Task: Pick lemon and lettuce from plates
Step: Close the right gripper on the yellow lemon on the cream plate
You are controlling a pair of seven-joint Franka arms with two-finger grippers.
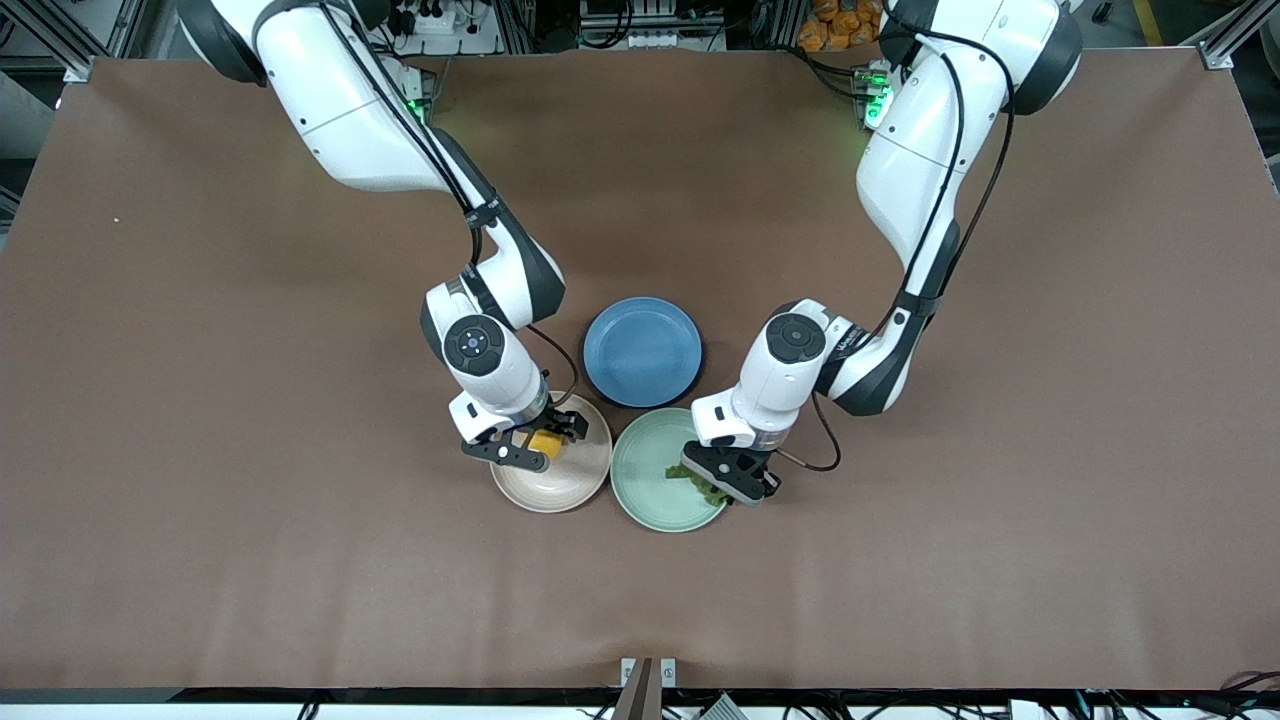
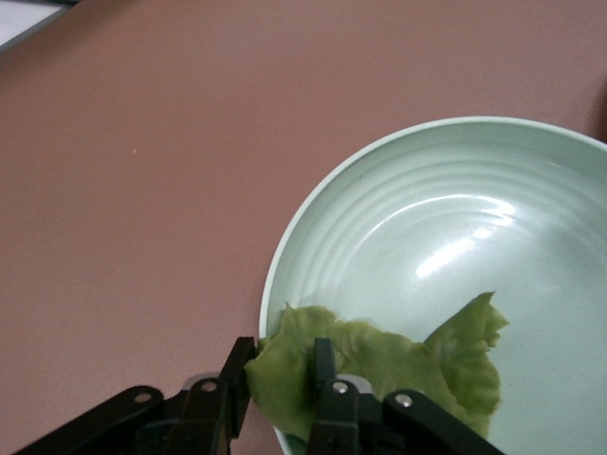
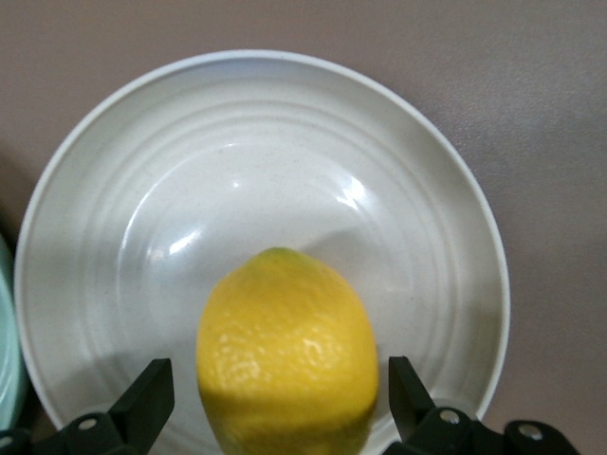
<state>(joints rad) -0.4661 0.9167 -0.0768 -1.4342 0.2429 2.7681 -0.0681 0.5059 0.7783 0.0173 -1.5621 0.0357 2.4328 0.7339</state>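
The firm, slippery lemon (image 3: 287, 355) sits between the right gripper's (image 1: 528, 447) spread fingers (image 3: 142, 403). The left gripper's (image 2: 285, 389) fingers (image 2: 325, 365) seemingly pinch the limp lettuce (image 2: 379, 370) edge.

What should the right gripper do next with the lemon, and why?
Probably close. The right gripper is open, its fingers either side of the lemon with gaps showing, low over the beige plate, so nothing is gripped yet.
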